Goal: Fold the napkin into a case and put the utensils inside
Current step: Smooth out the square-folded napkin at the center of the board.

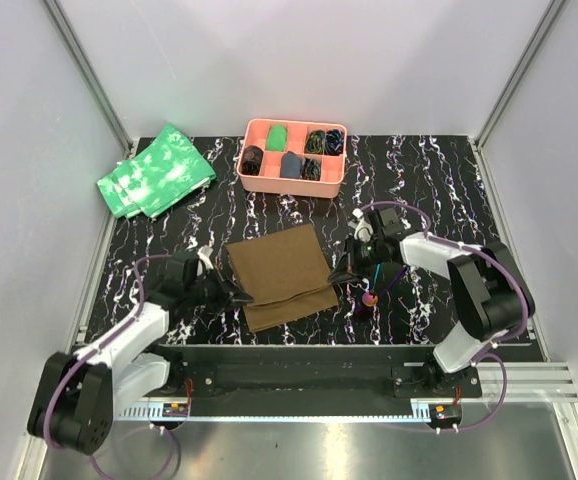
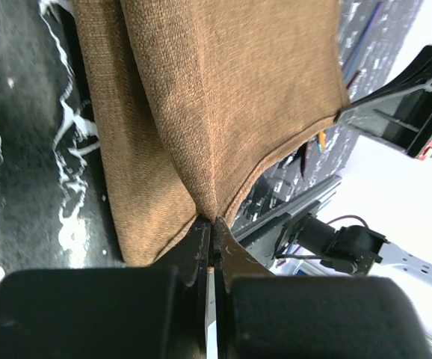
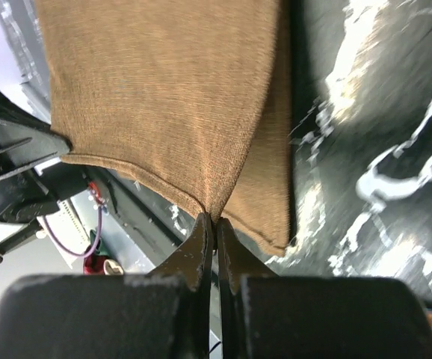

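While looking down from above, seeing first a black, white-veined surface point(image 1: 449, 180) filling the floor between pale walls.

Lying near the middle of it, just ahead of the two arm bases: the napkin point(image 1: 284, 275), plain brown and partly doubled over itself (a lower layer resting flat, an upper layer covering most of it and leaving a strip showing along the near edge).

Sitting at the far left, well apart from the napkin: a small pile of green cloths point(image 1: 157, 172) mottled with white.

Standing at the far middle, beyond the napkin and apart from it: a pink tray point(image 1: 257, 184), holding small dark and green items in its compartments, too small for naming.

Reaching in from the left: the left hand point(image 1: 239, 294), clamped tight and pinching the near left corner of the napkin's upper layer, with the cloth gathering to a point between the tips and rising slightly off the layer below.

Reaching in from the right: the right hand point(image 1: 335, 272), likewise pressed closed on the near right corner of that same layer.

Lying just right of the napkin, near the right hand and outside the cloth: the utensils point(image 1: 369, 297), a slim cluster with a pink-red rounded end and purple and teal stems.
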{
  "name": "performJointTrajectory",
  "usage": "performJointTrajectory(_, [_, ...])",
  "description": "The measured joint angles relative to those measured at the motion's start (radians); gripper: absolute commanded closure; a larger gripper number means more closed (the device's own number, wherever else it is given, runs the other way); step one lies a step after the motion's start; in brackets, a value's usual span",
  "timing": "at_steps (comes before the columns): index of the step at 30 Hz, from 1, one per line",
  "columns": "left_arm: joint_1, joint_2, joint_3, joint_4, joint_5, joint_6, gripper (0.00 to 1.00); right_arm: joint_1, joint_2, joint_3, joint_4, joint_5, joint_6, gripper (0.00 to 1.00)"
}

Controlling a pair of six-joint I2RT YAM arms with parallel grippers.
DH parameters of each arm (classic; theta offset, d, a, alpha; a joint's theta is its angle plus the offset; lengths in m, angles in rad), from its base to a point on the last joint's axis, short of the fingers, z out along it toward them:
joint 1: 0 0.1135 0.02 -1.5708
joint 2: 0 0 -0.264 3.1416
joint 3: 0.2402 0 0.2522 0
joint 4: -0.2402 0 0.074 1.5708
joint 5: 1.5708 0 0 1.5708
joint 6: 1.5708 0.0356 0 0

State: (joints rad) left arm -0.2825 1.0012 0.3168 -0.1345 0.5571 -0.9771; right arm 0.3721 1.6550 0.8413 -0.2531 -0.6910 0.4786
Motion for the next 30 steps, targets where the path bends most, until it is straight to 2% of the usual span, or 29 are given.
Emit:
performJointTrajectory(7, [-0.002, -0.162, -0.022, -0.035, 0.001, -0.043, 1.0, 0.0, -0.11, -0.03, -0.001, -0.01, 0.001, 1.0])
performJointTrajectory(15, [-0.049, -0.16, -0.102, -0.056, 0.003, -0.062, 1.0, 0.002, -0.11, -0.135, 0.002, -0.014, 0.012, 1.0])
performJointTrajectory(23, [-0.089, -0.146, -0.116, -0.055, 0.005, -0.072, 0.99, 0.002, -0.103, -0.158, 0.005, -0.018, 0.012, 1.0])
performJointTrajectory(30, [-0.125, -0.217, -0.117, -0.054, 0.011, -0.102, 0.98, 0.002, -0.139, -0.187, -0.008, -0.01, 0.012, 1.0])
